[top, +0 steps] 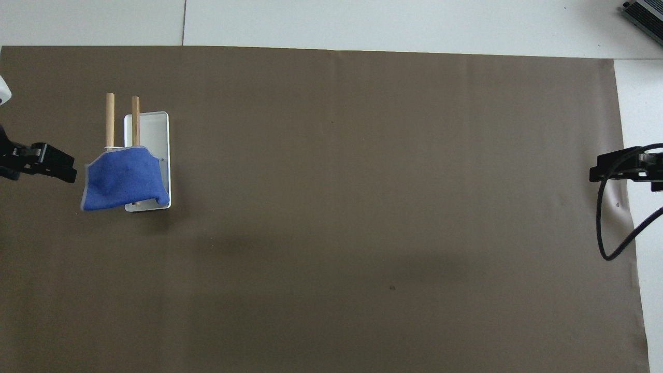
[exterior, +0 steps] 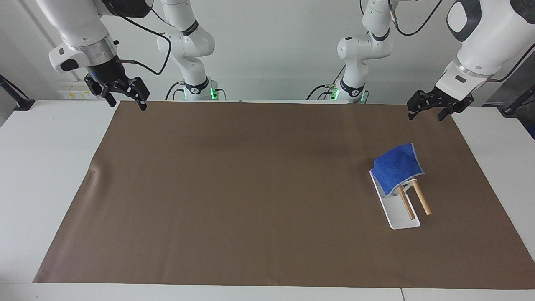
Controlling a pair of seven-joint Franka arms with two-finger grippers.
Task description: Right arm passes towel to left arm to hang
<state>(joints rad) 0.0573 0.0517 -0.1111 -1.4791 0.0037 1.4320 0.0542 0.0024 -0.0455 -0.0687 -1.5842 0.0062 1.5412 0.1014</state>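
Note:
The blue towel (exterior: 396,167) hangs draped over the two wooden rods (exterior: 422,201) of a small rack with a white base (exterior: 402,217), at the left arm's end of the table. Nothing touches it. In the overhead view the towel (top: 123,178) covers the rods' (top: 110,119) nearer halves. My left gripper (exterior: 426,115) hangs open and holds nothing, in the air over the mat's end, apart from the towel; the overhead view shows it (top: 63,167) beside the towel. My right gripper (exterior: 128,104) waits open over the mat's other end.
A large brown mat (exterior: 250,188) covers most of the white table (exterior: 37,175). A black cable (top: 603,228) loops down from the right arm over the mat's edge. Both arm bases (exterior: 196,90) stand at the robots' edge of the table.

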